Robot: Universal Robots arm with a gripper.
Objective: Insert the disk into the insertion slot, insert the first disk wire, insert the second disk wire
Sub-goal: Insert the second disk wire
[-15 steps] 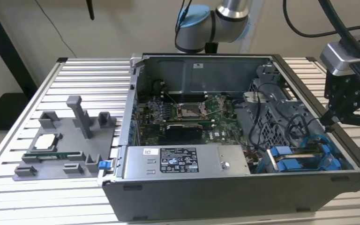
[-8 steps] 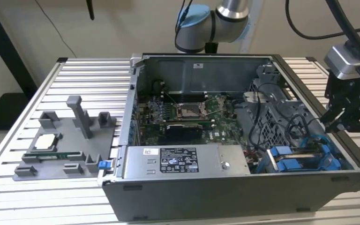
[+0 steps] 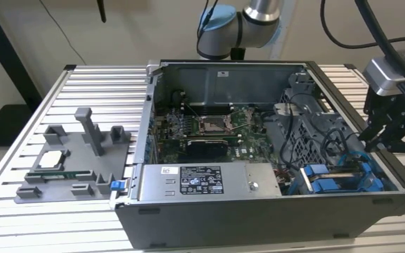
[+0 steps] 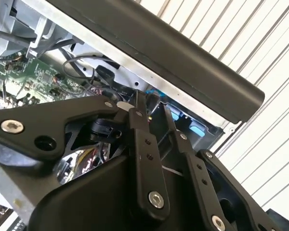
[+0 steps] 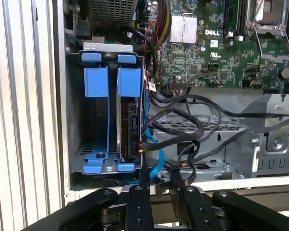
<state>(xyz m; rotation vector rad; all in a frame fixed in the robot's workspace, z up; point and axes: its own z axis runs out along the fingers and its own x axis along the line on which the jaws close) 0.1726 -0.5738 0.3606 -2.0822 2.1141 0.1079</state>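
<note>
Though it stands edge-on w/ its broad faces hidden, the disk (image 5: 132,122) sits inside the insertion slot (image 5: 74,120). It is in the one of 2 blue carriers (image 5: 129,79) nearer the motherboard (image 5: 207,62); the other carrier looks empty, as far as the first wrist view tells.

1 blue cable (image 5: 153,144) and several black wires (image 5: 192,130) loop just beside the disk's edge. The wires are maybe 3 or 4, but they overlap, so no exact count. Whether any is plugged into the disk I can't tell, since the ends are dark and bunched.

1 gripper (image 5: 160,175) w/ 2 fingers (image 5: 137,207) hangs at the case wall (image 4: 159,43) beside the slot. The fingers stand apart w/ a narrow gap and nothing visibly pinched between them. The gripper's body is cut off at the picture edge in both wrist views.

In the exterior view the gripper (image 3: 389,137) is at the case's side toward the exterior view's right, also partly cut off.

Further out are 1 power-supply box (image 3: 210,182) and 1 CPU socket (image 3: 213,124). On the slatted table (image 3: 19,221), 1 grey fixture tray (image 3: 69,174) sits at the exterior view's left, just beside the case.
</note>
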